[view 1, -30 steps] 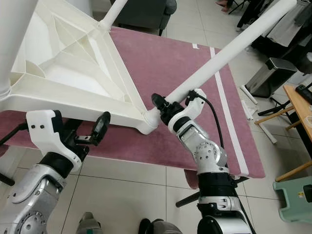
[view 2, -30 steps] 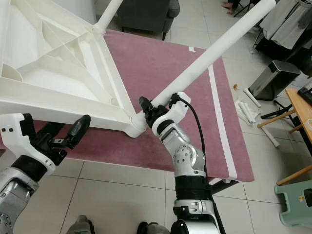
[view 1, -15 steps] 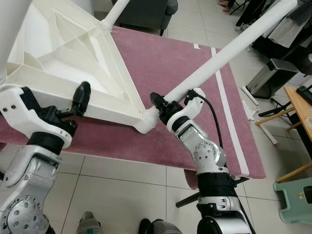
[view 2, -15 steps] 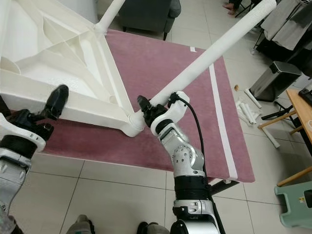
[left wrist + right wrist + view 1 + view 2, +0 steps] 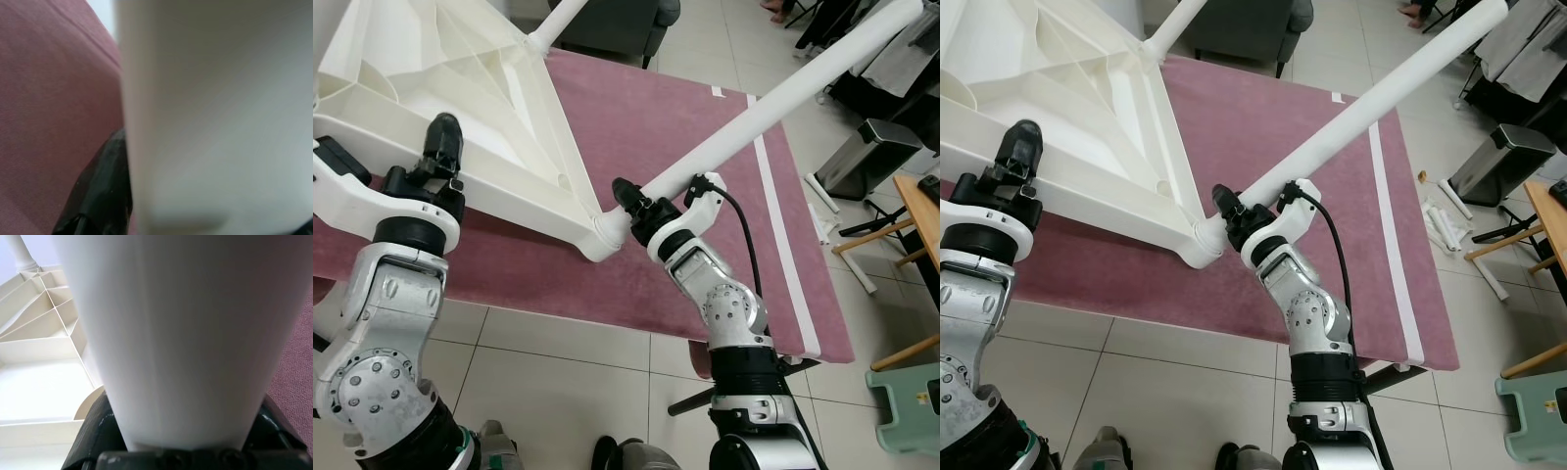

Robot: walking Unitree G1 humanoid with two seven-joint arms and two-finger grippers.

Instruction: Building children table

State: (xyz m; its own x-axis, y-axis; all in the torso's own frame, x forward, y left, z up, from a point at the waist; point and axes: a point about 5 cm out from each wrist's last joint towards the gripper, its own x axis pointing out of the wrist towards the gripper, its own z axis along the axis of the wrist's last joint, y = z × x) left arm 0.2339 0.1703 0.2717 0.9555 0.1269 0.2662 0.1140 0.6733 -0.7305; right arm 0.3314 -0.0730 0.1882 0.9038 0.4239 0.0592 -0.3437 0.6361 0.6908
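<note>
No brand, label or writing can be read anywhere in the scene.

A white plastic children's table (image 5: 460, 108) lies upside down and tilted on a dusty-pink mat (image 5: 646, 127) with a white stripe (image 5: 783, 235) along its right side. The mat covers a low platform standing on a pale tiled floor (image 5: 568, 392). The table's underside faces up, showing a deep rim and thin moulded ribs that fan out from the corners.

A long, round white table leg (image 5: 773, 88) is set in the near corner socket (image 5: 605, 233) and slants up and away to the right. A second leg (image 5: 563, 15) rises from the far corner.

The right gripper (image 5: 628, 201) is at the base of the slanted leg, just beside the socket. Its black fingers (image 5: 95, 426) are pinched around the leg; in the right wrist view the leg runs between them, with the ribbed underside beyond.

The left gripper (image 5: 438, 147) is at the near edge of the table. One black finger (image 5: 100, 191) lies against the pink side of the white rim; whether the fingers are clamped on the rim cannot be told.

To the right stand a grey bin (image 5: 862, 152), part of a wooden table (image 5: 915, 211) and a green stool (image 5: 906, 401). A dark armchair (image 5: 607, 24) sits behind the mat.
</note>
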